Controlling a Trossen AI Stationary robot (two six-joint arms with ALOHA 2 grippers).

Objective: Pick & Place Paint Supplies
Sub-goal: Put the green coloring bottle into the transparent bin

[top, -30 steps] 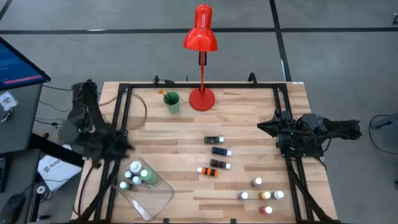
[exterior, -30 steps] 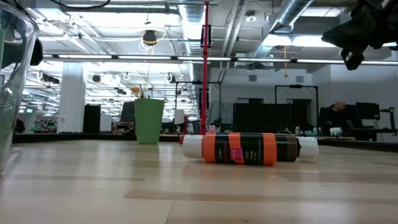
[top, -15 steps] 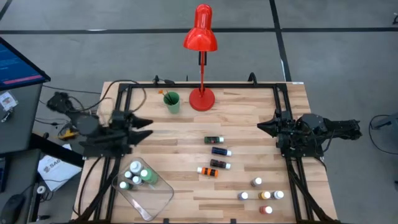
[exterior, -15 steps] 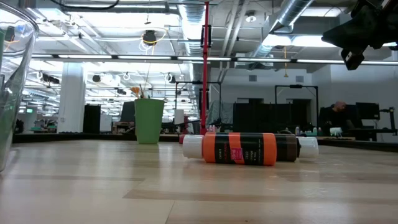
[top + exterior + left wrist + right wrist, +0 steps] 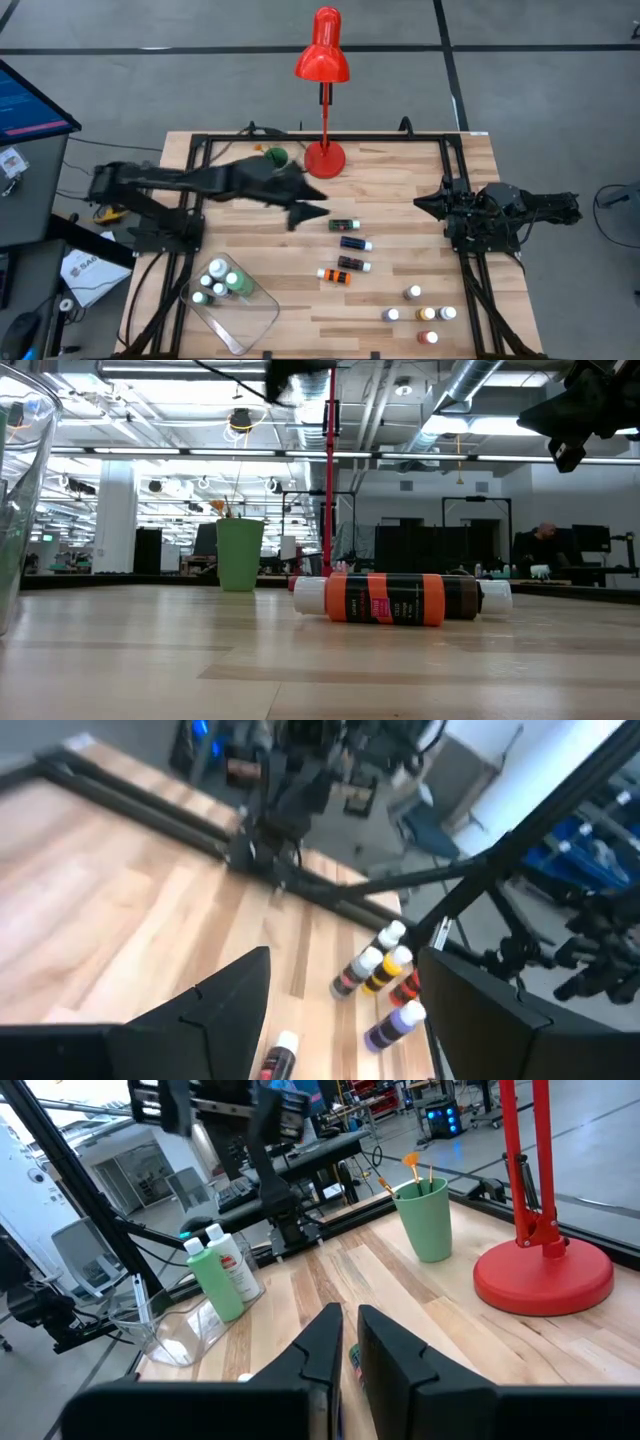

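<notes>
Several small paint bottles lie on the wooden table's middle: a green one [image 5: 343, 224], a blue one [image 5: 355, 243], a dark brown one and an orange-banded one [image 5: 343, 270]. Several more stand near the front right [image 5: 427, 313], also in the left wrist view [image 5: 378, 970]. My left gripper [image 5: 316, 202] hangs open above the table, just left of the lying green bottle, nothing between its fingers [image 5: 350, 1020]. My right gripper [image 5: 420, 203] waits shut at the right edge. The orange-banded bottle [image 5: 385, 598] lies on its side in the low view.
A clear tray [image 5: 245, 315] at the front left holds green and white-capped bottles [image 5: 222, 280]. A green cup [image 5: 276, 156] with brushes stands at the back, partly under my left arm. The red lamp's base [image 5: 324, 158] sits beside it. Black frame rails [image 5: 470, 270] run along both sides.
My left arm has swung from beyond the table's left edge, by the tray, out toward the table's middle. Its gripper now hangs beside the lying bottles. No bottle has moved.
</notes>
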